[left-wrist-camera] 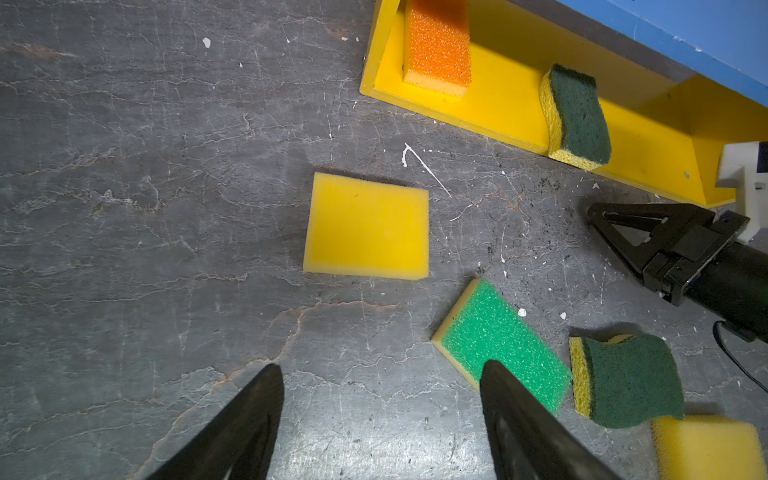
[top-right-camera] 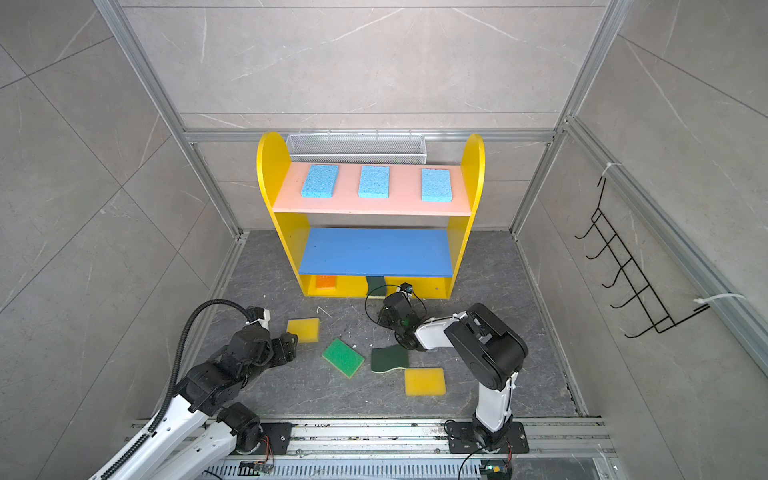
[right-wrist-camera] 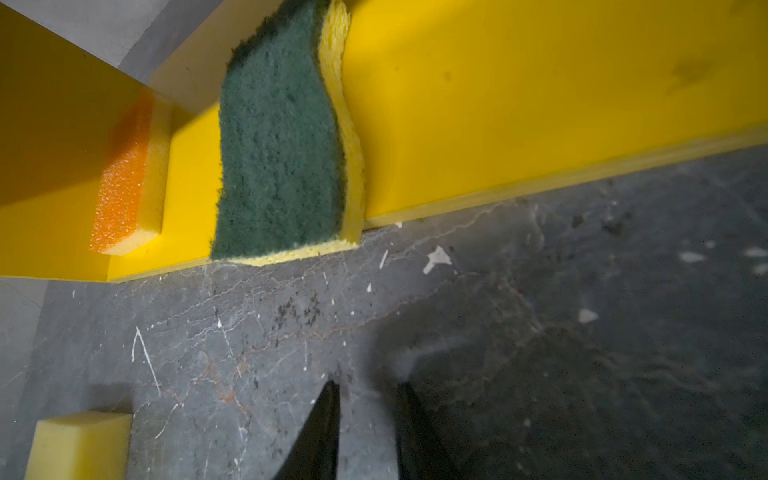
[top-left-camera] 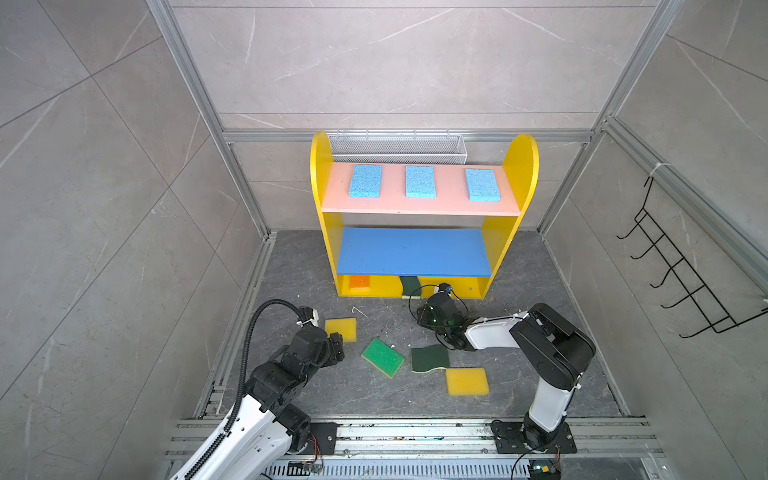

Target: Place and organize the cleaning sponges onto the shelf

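**While 4 sponges are lying on the floor (top-left-camera: 291,299), the shelf (top-left-camera: 521,166) is carrying 5**

As we are looking down in both top views, we are seeing 3 light blue sponges lying flat in a row on the pink top board (top-left-camera: 453,199), well apart from each other: the left sponge (top-left-camera: 365,181), the middle sponge (top-left-camera: 420,182) and the right sponge (top-left-camera: 482,185). On the yellow bottom board (top-left-camera: 382,289), an orange sponge (top-left-camera: 360,282) is sitting at the left end, close against the side panel. A dark-green scourer (top-left-camera: 410,286) is resting near the middle, with its near end reaching the board's front edge.

In front of the shelf, we are finding the other 4 pads flat on the floor. A yellow sponge (left-wrist-camera: 365,226) is lying nearest the left arm, and a bright green sponge (left-wrist-camera: 498,345) is lying askew to its right. Just beside that one, a 2nd dark-green scourer (left-wrist-camera: 627,380) is sitting scouring side up, and a 2nd yellow sponge (left-wrist-camera: 706,446) is lying just beyond it.

The left gripper (left-wrist-camera: 382,368) is hovering over bare floor short of the yellow sponge, with its fingers spread wide and nothing between them. The right gripper (right-wrist-camera: 369,386) is hanging low in front of the bottom board, pointing at the shelved scourer but apart from it; its fingers are standing only slightly apart and are pinching nothing
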You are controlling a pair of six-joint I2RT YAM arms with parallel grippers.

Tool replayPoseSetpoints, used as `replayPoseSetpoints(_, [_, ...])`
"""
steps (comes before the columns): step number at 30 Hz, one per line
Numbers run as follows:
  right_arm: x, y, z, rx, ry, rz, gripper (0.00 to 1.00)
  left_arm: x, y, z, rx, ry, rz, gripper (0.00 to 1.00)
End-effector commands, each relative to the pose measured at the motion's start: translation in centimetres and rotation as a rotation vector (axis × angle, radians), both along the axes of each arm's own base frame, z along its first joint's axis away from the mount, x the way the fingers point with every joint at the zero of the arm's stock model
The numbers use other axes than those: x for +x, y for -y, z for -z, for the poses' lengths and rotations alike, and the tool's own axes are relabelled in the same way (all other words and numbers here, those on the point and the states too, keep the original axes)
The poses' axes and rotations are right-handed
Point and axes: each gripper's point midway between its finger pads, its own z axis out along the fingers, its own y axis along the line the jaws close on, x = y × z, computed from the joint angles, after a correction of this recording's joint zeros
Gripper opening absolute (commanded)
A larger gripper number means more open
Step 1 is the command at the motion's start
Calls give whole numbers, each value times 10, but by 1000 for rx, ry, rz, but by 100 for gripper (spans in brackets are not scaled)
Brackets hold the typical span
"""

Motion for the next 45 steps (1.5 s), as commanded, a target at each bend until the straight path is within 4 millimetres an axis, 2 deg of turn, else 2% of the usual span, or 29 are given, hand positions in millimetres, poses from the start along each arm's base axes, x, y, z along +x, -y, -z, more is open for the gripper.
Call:
replayPoseSetpoints(1, [15, -7, -4, 75, 25, 10, 27, 5, 2, -1, -7, 19, -6, 77])
replayPoseSetpoints(7, [32, -7, 4, 142, 35, 24, 26, 5, 1, 1, 12, 11, -5, 77])
replayPoseSetpoints(17, [39, -11, 5, 163, 53, 33, 23, 8, -1, 3, 30, 9, -18, 77])
replayPoseSetpoints(30, [48, -15, -14, 141, 117, 7, 21, 11, 0, 11, 30, 5, -23, 77])
replayPoseSetpoints(45, [60, -26, -24, 163, 137, -9, 21, 9, 0, 16, 9, 8, -38, 77])
